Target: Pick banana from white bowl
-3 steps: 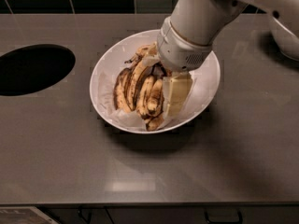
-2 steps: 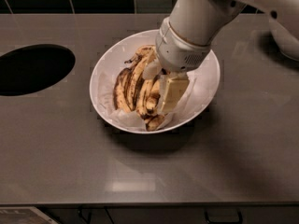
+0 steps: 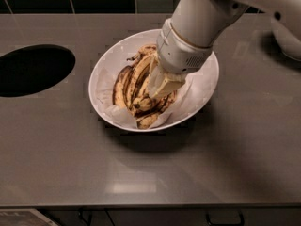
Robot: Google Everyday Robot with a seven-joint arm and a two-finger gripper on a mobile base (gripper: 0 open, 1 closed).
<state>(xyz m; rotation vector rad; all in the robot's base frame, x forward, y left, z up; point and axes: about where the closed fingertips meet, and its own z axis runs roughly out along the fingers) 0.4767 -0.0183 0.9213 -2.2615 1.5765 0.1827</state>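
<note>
The white bowl (image 3: pixel 104 63) sits mid-counter, wide and shallow, lined with crumpled white paper (image 3: pixel 196 89). A bunch of ripe bananas (image 3: pixel 132 83), yellow with dark brown patches, lies in its left and middle part. My gripper (image 3: pixel 161 85) reaches down from the upper right on a thick white arm. Its cream-coloured tip is down inside the bowl, against the right side of the bunch. The arm hides the bananas' far right side and the bowl's back right.
A large dark oval hole (image 3: pixel 33 69) is cut into the grey counter (image 3: pixel 70 164) at left. Another white bowl (image 3: pixel 288 37) shows partly at the right edge. Dark tiles line the back wall. The counter's front edge runs along the bottom.
The gripper's tip has stayed about where it was inside the bowl, against the right side of the banana bunch. The bowl and bananas have shifted slightly.
</note>
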